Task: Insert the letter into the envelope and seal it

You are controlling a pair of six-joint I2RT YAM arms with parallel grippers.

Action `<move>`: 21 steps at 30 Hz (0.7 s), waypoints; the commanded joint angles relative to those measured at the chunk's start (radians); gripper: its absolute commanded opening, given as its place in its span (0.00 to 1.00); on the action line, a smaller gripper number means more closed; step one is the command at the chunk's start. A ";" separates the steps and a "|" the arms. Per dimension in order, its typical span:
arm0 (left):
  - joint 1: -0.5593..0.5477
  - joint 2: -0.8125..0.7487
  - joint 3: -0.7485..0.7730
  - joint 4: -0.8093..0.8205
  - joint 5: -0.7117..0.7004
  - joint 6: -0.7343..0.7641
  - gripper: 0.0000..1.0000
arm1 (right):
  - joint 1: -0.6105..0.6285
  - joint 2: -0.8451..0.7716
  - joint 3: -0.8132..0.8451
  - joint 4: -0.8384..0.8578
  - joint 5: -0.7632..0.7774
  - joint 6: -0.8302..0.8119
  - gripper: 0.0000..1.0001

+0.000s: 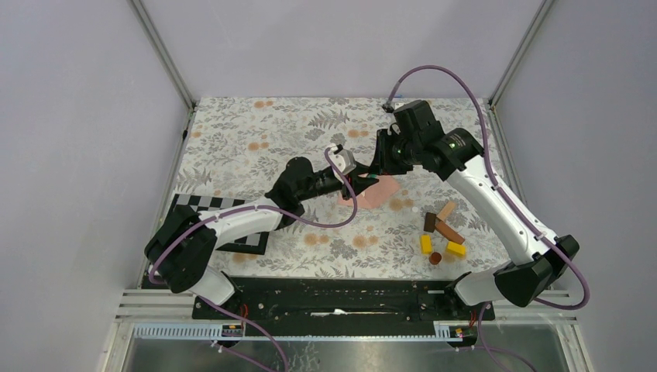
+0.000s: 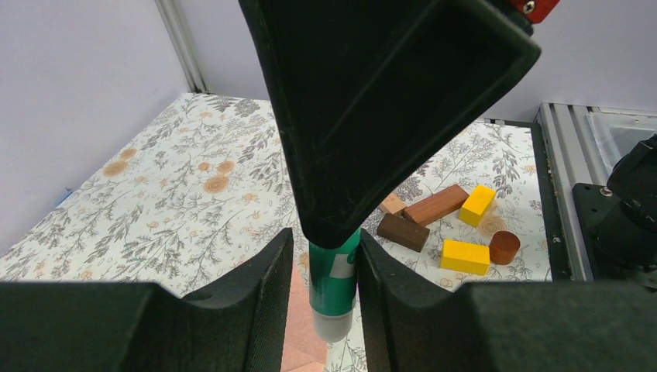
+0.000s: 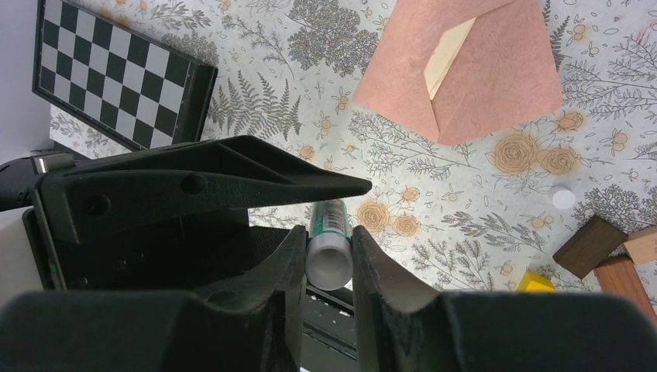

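The salmon-pink envelope (image 1: 383, 194) lies flat on the floral cloth. In the right wrist view the envelope (image 3: 496, 85) has its flap partly raised, and the cream letter (image 3: 449, 45) shows inside it. A green glue stick (image 3: 328, 221) with a white end hangs above the cloth. My right gripper (image 3: 327, 232) is shut on that white end. My left gripper (image 2: 325, 236) has its jaws around the stick's other end (image 2: 333, 283). There, one finger touches the stick and a thin gap shows beside the other. Both grippers meet over the envelope, left (image 1: 356, 180) and right (image 1: 372, 172).
A checkerboard (image 3: 116, 70) lies at the left, partly under my left arm (image 1: 232, 221). Several wooden blocks, yellow and brown (image 1: 442, 232), lie at the right and also show in the left wrist view (image 2: 438, 205). A small white disc (image 3: 563, 197) lies on the cloth near the blocks.
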 commanded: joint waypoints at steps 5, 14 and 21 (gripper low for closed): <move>-0.002 0.020 0.041 0.077 0.020 -0.033 0.21 | 0.017 0.017 0.022 -0.006 0.005 -0.008 0.02; -0.002 0.026 -0.018 0.046 -0.197 -0.231 0.00 | -0.035 -0.026 -0.035 0.038 0.128 0.036 0.48; 0.017 0.011 -0.048 -0.190 -0.419 -0.425 0.00 | -0.225 -0.095 -0.268 0.224 0.026 0.098 0.61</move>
